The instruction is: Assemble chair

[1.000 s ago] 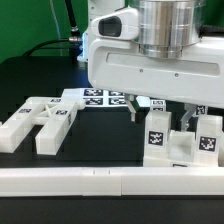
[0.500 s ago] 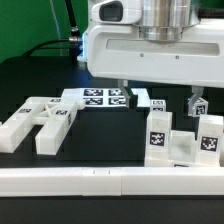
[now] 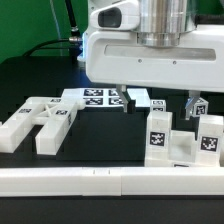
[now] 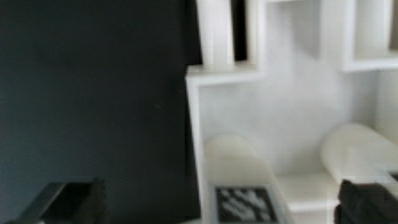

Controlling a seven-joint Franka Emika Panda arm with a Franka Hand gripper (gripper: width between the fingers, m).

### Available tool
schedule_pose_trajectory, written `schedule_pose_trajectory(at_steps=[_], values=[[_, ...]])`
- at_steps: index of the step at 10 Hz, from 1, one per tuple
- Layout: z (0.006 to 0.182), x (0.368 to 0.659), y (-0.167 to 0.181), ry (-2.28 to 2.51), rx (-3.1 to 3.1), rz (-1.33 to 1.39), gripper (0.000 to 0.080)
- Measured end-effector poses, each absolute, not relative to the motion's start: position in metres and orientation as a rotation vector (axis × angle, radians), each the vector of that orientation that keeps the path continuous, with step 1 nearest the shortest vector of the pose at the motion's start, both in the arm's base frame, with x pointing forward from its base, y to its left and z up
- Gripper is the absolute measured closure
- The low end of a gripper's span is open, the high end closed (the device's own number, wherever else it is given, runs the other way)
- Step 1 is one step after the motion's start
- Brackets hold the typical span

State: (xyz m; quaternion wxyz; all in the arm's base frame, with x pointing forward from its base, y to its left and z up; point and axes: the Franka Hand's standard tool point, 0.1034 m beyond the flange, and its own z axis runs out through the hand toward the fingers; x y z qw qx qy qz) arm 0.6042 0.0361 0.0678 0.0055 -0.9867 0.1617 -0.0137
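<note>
My gripper (image 3: pixel 157 102) hangs open over the back of the table, its two dark fingers (image 3: pixel 122 101) spread wide. Between and below them lies a flat white chair part (image 3: pixel 140 96) with a tag. In the wrist view the gripper (image 4: pixel 222 200) straddles this white part (image 4: pixel 285 110), which has slats, rounded lobes and a tag (image 4: pixel 242 201); the fingers do not touch it. A forked white chair piece (image 3: pixel 40 122) lies at the exterior view's left. Two tagged white blocks (image 3: pixel 160 138) (image 3: pixel 209 138) stand at the right front.
The marker board (image 3: pixel 98 97) lies flat behind the forked piece. A long white rail (image 3: pixel 110 180) runs along the front edge. The table is black (image 3: pixel 100 135). Green cloth and a cable show at the back left.
The gripper rose a little about a second ago. Over the last half second it has moved down a little. The right-hand tagged block has shifted slightly to the right.
</note>
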Motion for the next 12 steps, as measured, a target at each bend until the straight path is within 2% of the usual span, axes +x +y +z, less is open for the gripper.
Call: schedule_pose_trajectory(at_steps=[3, 8, 11, 12], values=[[0.039, 0.598, 0.044, 0.477, -3.103, -0.056, 0.0151], [0.02, 0.594, 0.04, 0.478, -3.113, -0.022, 0.0151], [0.015, 0.591, 0.04, 0.475, -3.117, -0.008, 0.0151], [0.013, 0.59, 0.04, 0.475, -3.118, -0.004, 0.0284]])
